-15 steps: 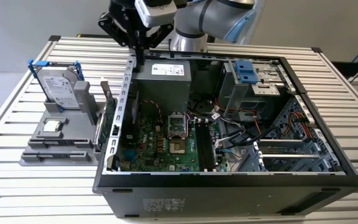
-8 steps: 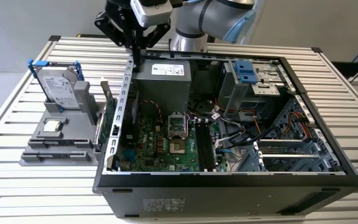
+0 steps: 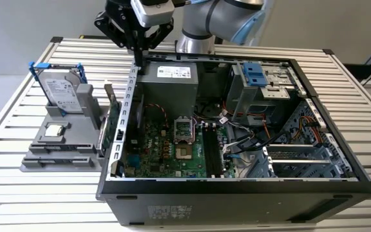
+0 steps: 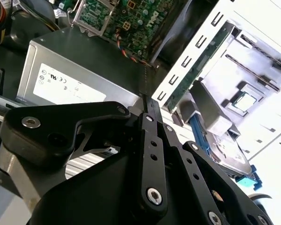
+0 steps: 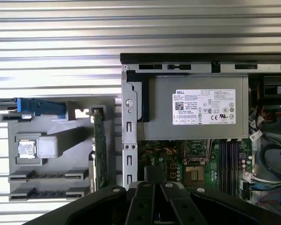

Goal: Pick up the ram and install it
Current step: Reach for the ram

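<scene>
— Black two-finger gripper (image 3: 137, 59) looks clenched, tips pinched together with nothing in them. It hangs over the far end of the perforated silver side wall (image 3: 129, 111) of the open black tower case (image 3: 237, 189), which lies on its side on the slatted aluminium table (image 3: 44, 203). Can't tell if the tips touch the wall's edge.

— Agreed, shut and empty. So where's the ram?

— Two long thin dark ram sticks stand on edge at the near end of the grey plastic parts holder (image 3: 56, 162), outside that side wall, on the exterior view's left of it. In the first wrist view the ram (image 5: 99, 145) runs at right angles to the wall (image 5: 129, 140), with a green expansion card standing in the gap.

— What else is crowding it?

— Same holder has a silver hard drive in a blue frame (image 3: 63, 92) standing upright at the far end, and a small square silver processor chip (image 3: 55, 129) lying flat, nearer the camera.

— And inside the case?

— Grey power supply box with a white label (image 3: 169, 92) sits right by the gripper, against the wall. Nearer the camera is the green motherboard (image 3: 163, 150), with the square silver processor socket (image 3: 183, 128) and long black memory slots (image 3: 211, 150) beside it. Red, black and blue cables (image 3: 243, 140) bunch on the exterior view's right of the slots. The side wall stands between the ram and the slots.
</scene>
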`<control>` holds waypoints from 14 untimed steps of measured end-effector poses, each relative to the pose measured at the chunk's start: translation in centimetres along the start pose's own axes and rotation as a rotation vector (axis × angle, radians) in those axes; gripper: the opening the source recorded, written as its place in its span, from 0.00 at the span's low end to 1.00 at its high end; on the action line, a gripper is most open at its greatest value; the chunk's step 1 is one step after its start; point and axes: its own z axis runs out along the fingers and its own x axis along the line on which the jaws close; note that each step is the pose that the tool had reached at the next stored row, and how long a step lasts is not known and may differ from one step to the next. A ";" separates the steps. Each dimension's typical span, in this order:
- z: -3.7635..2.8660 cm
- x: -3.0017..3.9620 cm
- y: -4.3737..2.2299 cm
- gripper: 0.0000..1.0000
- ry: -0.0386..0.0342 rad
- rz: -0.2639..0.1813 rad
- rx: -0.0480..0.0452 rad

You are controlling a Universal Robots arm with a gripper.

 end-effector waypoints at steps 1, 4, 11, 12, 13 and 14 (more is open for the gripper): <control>0.00 0.08 0.00 0.00 -0.0001 0.000 -0.0002; -0.02 0.38 -0.02 0.00 0.0000 0.000 -0.0001; -0.03 1.26 -0.06 0.00 0.0000 0.000 -0.0003; -0.04 1.41 -0.07 0.00 0.0000 0.000 -0.0003; -0.04 1.55 -0.08 0.00 0.0000 0.000 -0.0003; -0.04 1.69 -0.08 0.00 0.0000 0.000 -0.0003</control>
